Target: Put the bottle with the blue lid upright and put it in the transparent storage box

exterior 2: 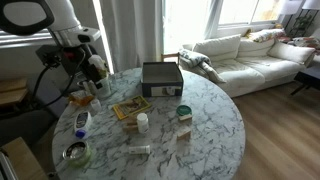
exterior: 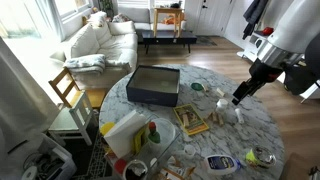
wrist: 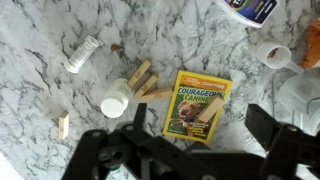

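Lying on its side, upper right of wrist view: bottle with the blue lid (wrist: 250, 8). Probably light, stiff, slick plastic; take it across the body. Empty fingers (wrist: 280, 135) spread wide.

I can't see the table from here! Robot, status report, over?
Gripper open, empty, above the table, to the side of the yellow book. Bottle with the blue lid lying on the table, not boxed. Path to it looks open.
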